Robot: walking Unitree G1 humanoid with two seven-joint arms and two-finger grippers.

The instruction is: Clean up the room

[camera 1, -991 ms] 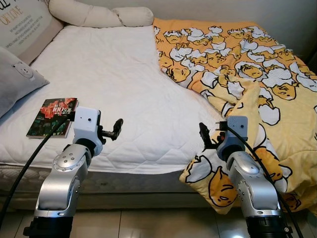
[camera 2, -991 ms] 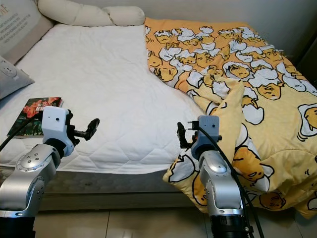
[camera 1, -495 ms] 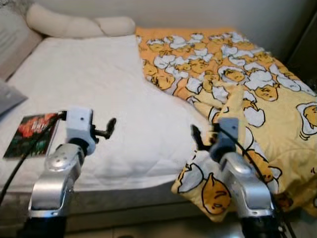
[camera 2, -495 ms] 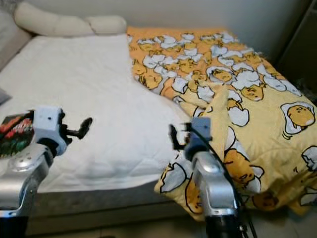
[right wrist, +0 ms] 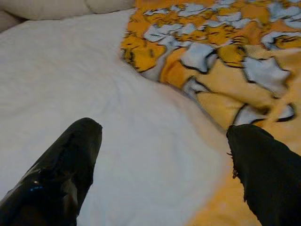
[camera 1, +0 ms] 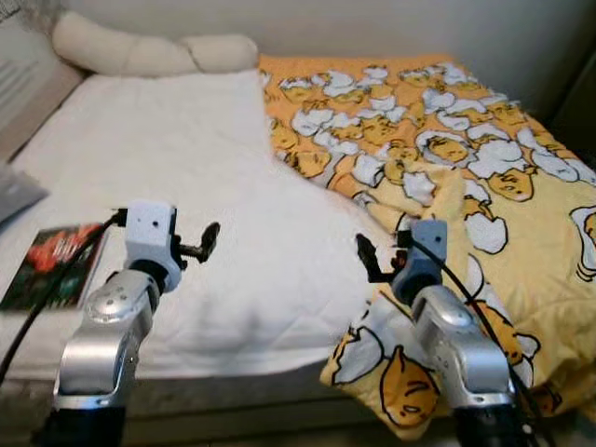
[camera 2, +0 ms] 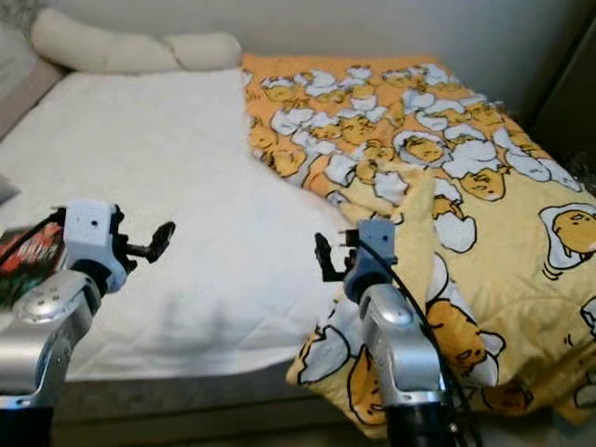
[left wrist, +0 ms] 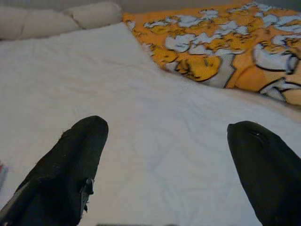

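While both hover over the bed's front edge, left gripper (camera 1: 210, 240) and right gripper (camera 1: 365, 258) hold fingers spread, gripping nothing. Book (camera 1: 51, 265) lies near the front left corner of the white mattress (camera 1: 186, 158); yellow blanket (camera 1: 447, 168) covers the right side, spilling over the front edge.

A bed (camera 1: 214, 186) with a white quilted mattress cover spreads across the middle of the scene, and behind it a pale wall (camera 1: 372, 23) runs along the 12 o'clock edge. Two cream bolster pillows (camera 1: 140, 54) lie end to end at the head of the bed toward 11 o'clock, with a printed cushion (camera 1: 28, 88) leaning at 10 o'clock. Part of a grey pillow (camera 1: 17, 191) shows at 9 o'clock, resting on the white cover.
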